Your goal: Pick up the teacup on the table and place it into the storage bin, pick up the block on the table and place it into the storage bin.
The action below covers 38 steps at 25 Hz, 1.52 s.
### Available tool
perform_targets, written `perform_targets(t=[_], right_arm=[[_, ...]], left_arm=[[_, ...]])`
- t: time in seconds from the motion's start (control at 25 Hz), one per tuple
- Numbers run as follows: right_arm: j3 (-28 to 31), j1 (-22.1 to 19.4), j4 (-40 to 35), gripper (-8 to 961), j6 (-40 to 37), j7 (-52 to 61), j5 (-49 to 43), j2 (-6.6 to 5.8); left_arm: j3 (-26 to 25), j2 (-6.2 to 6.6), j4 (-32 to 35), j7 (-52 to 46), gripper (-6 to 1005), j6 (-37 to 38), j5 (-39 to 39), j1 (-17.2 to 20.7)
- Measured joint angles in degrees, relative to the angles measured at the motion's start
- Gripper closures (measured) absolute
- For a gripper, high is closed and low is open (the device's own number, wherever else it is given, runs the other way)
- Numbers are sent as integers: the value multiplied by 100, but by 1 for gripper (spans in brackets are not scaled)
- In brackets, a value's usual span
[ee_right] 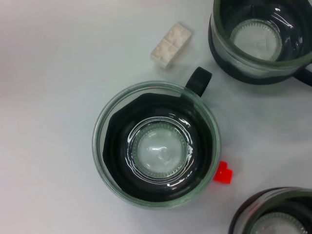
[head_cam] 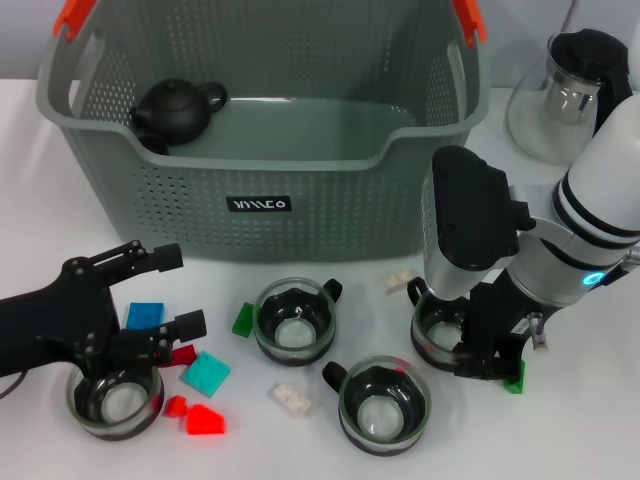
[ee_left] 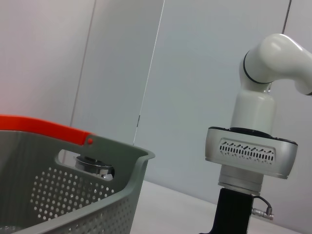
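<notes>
**Four glass teacups on the table, the right gripper low among them**

Nearest the head camera stands a glass teacup (head_cam: 385, 405) with a black inner base, its handle turned toward a small white block (head_cam: 292, 398) lying just beside it. To the left, at the table's front edge, a second teacup (head_cam: 114, 400) sits directly under the left gripper (head_cam: 172, 293), whose black fingers (head_cam: 183, 326) stand apart, one above the blue block (head_cam: 144, 316) and one just beside a dark red block (head_cam: 182, 354). Close by lie a teal block (head_cam: 206, 373) and two bright red blocks (head_cam: 204, 420). A third teacup (head_cam: 294, 320) stands in the middle, with a green block (head_cam: 243, 319) touching or nearly touching its left side.

The right gripper (head_cam: 478, 352) is down over the fourth teacup (head_cam: 437, 335) (ee_right: 157, 147), on the right of the table. Whether its fingers are apart or closed on the cup cannot be told; the arm's body hides them in the head view, and the right wrist view shows none. That wrist view looks straight down into the first teacup, with a white block (ee_right: 170, 45) near its handle and a small red block (ee_right: 223, 173) touching its rim line.

The storage bin (head_cam: 260, 205) (ee_left: 97, 195), grey and perforated with orange clips, stands behind the cups; a dark teapot (head_cam: 178, 110) rests inside at its left. A glass kettle (head_cam: 565, 95) stands beyond the bin's right corner.
</notes>
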Motion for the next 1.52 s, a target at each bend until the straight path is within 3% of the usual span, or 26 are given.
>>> perform_targets(t=[0.24, 0.48, 0.68, 0.84, 1.04, 1.12, 1.32, 1.44, 1.52], right_arm=[[33, 1, -18, 810, -32, 14, 0, -1], [807, -208, -485, 895, -488, -363, 375, -53], [2529, -674, -1384, 896, -1713, -1346, 1398, -101], [3799, -874, -1385, 896, -2372, -1986, 2383, -191], [4063, -1203, -865, 895, -2482, -2390, 4162, -395], [4129, -1239, -725, 895, -2452, -2393, 4667, -409], [4420, -937, -1068, 895, -1980, -1594, 5483, -258], [4318, -491, -1500, 896, -1181, -669, 5145, -239], [4230, -53, -1636, 896, -540, -87, 4456, -217]], left_arm=[[0, 0, 0, 0, 126, 0, -10, 0], [0, 0, 0, 0, 126, 1, -13, 0], [1, 0, 0, 0, 126, 0, -13, -1], [-43, 5, 0, 0, 126, 0, -13, -31], [-98, 7, 0, 0, 126, 0, -13, -73], [-118, 8, 0, 0, 126, 1, -12, -77], [-141, 7, 0, 0, 126, 7, -11, -100], [-141, -7, 0, 0, 126, 11, -12, -109], [-142, -22, -22, 0, 126, 12, -11, -110]])
